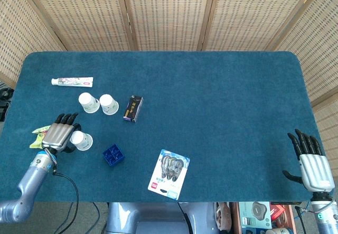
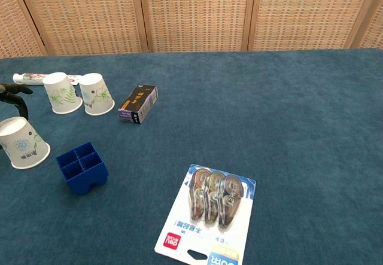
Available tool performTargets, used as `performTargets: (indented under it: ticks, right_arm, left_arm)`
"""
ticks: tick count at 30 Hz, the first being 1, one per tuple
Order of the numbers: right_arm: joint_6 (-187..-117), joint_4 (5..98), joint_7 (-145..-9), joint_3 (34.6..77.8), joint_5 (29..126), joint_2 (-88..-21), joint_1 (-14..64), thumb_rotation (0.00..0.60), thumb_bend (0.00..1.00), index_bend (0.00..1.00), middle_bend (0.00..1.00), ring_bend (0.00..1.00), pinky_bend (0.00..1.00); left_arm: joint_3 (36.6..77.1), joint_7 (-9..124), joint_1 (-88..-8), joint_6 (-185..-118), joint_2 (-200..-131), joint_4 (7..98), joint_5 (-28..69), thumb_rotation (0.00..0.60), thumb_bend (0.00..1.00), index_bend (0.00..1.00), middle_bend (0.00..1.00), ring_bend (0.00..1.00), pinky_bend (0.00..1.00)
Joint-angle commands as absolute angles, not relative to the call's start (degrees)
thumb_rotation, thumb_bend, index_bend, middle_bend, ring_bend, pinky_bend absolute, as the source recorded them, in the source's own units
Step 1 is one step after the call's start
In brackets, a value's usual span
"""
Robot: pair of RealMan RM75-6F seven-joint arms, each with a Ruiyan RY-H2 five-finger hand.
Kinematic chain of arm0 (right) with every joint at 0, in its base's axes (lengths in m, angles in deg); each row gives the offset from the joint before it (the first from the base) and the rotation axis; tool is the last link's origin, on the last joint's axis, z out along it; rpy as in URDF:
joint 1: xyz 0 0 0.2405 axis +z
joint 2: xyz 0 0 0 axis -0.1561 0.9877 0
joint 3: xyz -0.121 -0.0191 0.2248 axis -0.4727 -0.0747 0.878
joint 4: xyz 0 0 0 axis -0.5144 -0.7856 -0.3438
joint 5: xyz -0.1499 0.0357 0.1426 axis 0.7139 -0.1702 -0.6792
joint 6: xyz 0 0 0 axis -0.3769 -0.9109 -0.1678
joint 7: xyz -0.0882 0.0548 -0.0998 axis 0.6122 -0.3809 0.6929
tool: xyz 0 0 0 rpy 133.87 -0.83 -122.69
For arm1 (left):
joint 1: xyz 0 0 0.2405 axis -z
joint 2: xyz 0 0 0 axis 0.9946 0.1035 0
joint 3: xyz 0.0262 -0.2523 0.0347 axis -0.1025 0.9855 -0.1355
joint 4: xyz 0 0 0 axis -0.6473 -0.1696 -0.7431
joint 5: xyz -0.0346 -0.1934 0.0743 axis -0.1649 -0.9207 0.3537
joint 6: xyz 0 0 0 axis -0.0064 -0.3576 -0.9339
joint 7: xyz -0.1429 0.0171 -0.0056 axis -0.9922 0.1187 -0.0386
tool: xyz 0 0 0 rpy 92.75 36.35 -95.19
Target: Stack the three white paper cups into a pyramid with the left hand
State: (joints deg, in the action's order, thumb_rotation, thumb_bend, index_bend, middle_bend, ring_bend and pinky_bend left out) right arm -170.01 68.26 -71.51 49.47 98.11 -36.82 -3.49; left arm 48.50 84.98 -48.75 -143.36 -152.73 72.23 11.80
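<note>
Head view: left hand (image 1: 59, 136) fingers spread, not gripping — lone cup (image 1: 81, 140) just right of them, cup pair (image 1: 99, 103) beyond the fingertips; right hand (image 1: 310, 162) splayed, holding nothing, at the table's (image 1: 222, 112) near edge.

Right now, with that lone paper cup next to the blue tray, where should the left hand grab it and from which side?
Probably around the side wall of the lone cup, coming from its left, where the left hand already sits. The cup stands upside down, wide rim on the table, and the blue tray crowds its right side.
</note>
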Motion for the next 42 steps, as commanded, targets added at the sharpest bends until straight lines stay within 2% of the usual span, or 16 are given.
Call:
performTargets:
  ticks: [1,12,21,26,30,35,42]
  right_arm:
    - [-170.0,68.2,-71.5,49.4,98.2,-36.8,-3.5,0.600,0.09,0.00,0.00,0.00,0.00]
    - [-170.2,68.2,-71.5,49.4,98.4,-36.9,-3.5,0.600,0.09,0.00,0.00,0.00,0.00]
    - [-170.2,68.2,-71.5,49.4,98.4,-36.9,-3.5,0.600,0.09,0.00,0.00,0.00,0.00]
    - [-170.0,68.0,-71.8,49.4,98.4,-36.9,-3.5,0.600,0.09,0.00,0.00,0.00,0.00]
    - [-169.7,67.8,-72.1,49.4,98.2,-36.9,-3.4,0.600,0.09,0.00,0.00,0.00,0.00]
    - [-169.1,67.3,-72.5,49.6,97.6,-37.1,-3.2,0.600,0.09,0.00,0.00,0.00,0.00]
    - [-167.7,66.4,-72.8,49.8,96.5,-37.5,-2.7,0.600,0.09,0.00,0.00,0.00,0.00]
  left_arm:
    - [48.6,84.9,-48.8,-143.4,-152.9,72.1,11.7,0.600,0.26,0.37,0.00,0.00,0.00]
    - [50.4,83.3,-48.7,-144.7,-151.1,74.2,13.6,0.600,0.26,0.38,0.00,0.00,0.00]
    - [55.1,83.3,-46.3,-145.9,-145.2,80.1,13.5,0.600,0.26,0.38,0.00,0.00,0.00]
    - [58.9,83.9,-43.2,-144.2,-143.6,80.6,8.9,0.600,0.26,0.38,0.00,0.00,0.00]
    - [60.7,85.4,-39.6,-140.4,-143.5,77.9,2.5,0.600,0.26,0.38,0.00,0.00,0.00]
    - [62.0,86.8,-35.9,-137.5,-144.6,74.2,-4.4,0.600,0.26,0.38,0.00,0.00,0.00]
    - [61.9,89.5,-31.2,-134.3,-147.1,67.3,-13.4,0.600,0.26,0.38,0.00,0.00,0.00]
